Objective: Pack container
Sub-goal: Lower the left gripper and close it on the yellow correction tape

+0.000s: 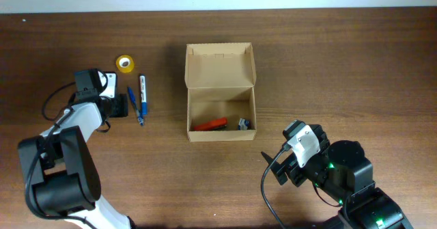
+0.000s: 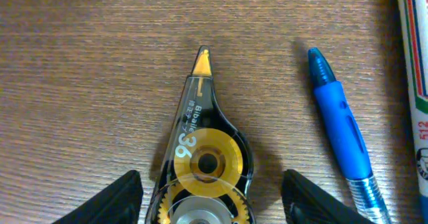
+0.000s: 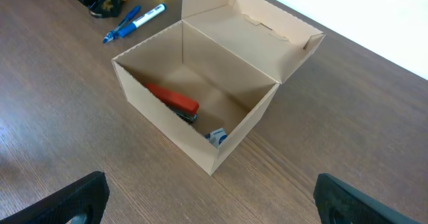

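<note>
The container [image 1: 220, 135], a brown cardboard box, stands mid-table with its flap lid [image 1: 218, 68] folded back. Inside lie a red tool [image 1: 209, 124] and a small blue-and-white item [image 1: 244, 124]. My left gripper [image 1: 118, 106] is low over the table to the box's left. In the left wrist view its open jaws [image 2: 212, 207] straddle a clear correction-tape dispenser [image 2: 204, 150] with yellow reels, a gap showing on each side. A blue pen [image 2: 344, 130] lies just right of it. My right gripper [image 3: 214, 200] hangs open and empty in front of the container [image 3: 160, 127].
A white marker [image 1: 143, 92] lies beside the blue pen [image 1: 134, 104], and a yellow tape roll [image 1: 124, 63] sits behind them. The left arm's base [image 1: 61, 174] and cable fill the front left. The right arm's body [image 1: 341, 178] fills the front right.
</note>
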`<state>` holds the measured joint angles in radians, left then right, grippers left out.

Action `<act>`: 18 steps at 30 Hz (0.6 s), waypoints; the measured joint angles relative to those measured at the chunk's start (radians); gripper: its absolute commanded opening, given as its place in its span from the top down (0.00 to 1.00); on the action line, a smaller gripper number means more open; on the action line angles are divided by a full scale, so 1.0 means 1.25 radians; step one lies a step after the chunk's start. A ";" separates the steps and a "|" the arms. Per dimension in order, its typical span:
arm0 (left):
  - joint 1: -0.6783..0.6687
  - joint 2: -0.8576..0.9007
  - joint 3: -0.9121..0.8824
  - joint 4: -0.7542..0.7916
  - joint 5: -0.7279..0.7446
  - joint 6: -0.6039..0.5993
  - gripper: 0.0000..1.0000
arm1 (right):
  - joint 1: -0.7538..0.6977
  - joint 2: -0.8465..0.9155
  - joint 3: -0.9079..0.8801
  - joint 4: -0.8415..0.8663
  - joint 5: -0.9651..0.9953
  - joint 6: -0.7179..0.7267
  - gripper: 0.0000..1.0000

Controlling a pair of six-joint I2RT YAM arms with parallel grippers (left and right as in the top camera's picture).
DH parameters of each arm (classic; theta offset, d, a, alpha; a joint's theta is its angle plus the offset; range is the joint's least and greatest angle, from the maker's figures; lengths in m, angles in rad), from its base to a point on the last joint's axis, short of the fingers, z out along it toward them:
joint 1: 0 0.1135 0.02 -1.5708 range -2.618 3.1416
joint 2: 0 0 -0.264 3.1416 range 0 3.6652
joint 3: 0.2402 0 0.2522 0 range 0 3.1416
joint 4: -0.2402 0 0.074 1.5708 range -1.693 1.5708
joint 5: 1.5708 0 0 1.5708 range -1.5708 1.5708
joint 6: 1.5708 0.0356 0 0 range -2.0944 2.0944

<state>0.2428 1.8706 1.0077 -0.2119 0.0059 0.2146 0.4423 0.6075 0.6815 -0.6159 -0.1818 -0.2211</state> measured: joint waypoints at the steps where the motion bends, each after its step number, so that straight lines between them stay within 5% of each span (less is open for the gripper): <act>1: 0.000 0.001 0.000 0.001 0.003 -0.002 0.40 | 0.000 0.000 0.000 0.000 0.000 0.001 0.01; 18: 0.000 0.005 0.000 0.003 0.026 -0.023 0.68 | 0.000 0.000 0.000 0.000 0.000 0.001 0.01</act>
<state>0.2424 1.8771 1.0080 -0.2085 0.0383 0.1860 0.4423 0.6075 0.6815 -0.6159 -0.1818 -0.2203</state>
